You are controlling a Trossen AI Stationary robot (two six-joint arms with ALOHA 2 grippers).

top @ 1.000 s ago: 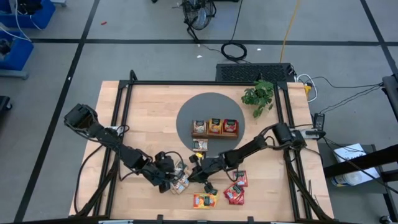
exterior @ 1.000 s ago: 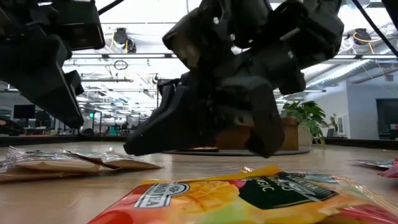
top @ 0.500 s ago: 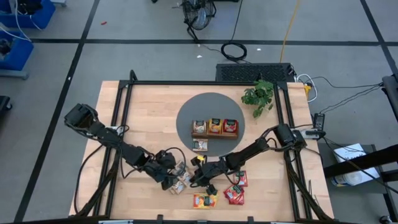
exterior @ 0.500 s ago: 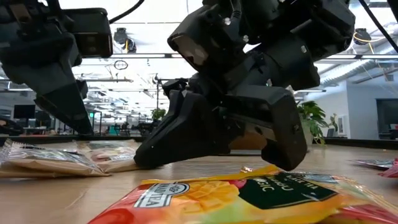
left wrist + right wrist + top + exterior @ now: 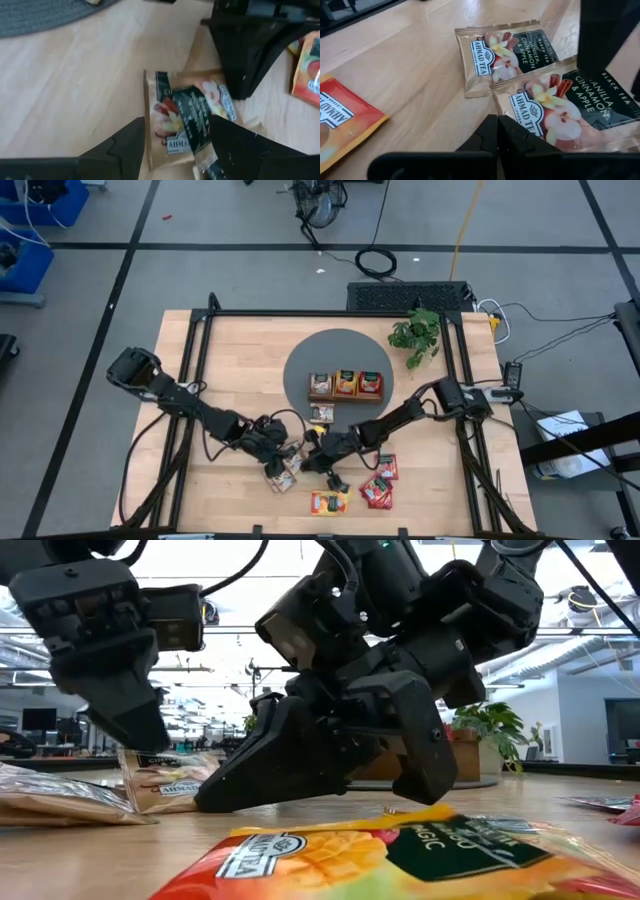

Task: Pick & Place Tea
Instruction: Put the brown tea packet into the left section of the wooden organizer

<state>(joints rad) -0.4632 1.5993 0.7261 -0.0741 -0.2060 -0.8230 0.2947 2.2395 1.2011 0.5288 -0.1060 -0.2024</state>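
An orange-yellow sachet [image 5: 400,855] lies flat on the worktop [image 5: 150,855], nearest the camera. Behind it the right claw [image 5: 320,775] rests on the wood, fingers together. Left of that claw, the left claw [image 5: 125,720] stands over beige sachets [image 5: 160,785].

From my remote seat I see a grey floor [image 5: 230,275] crossed by dark tape lines, a coiled black cable [image 5: 376,261] and blue bins [image 5: 25,240] at one corner. Beyond the table, long ceiling lights [image 5: 225,635] glow over what may be an open office.
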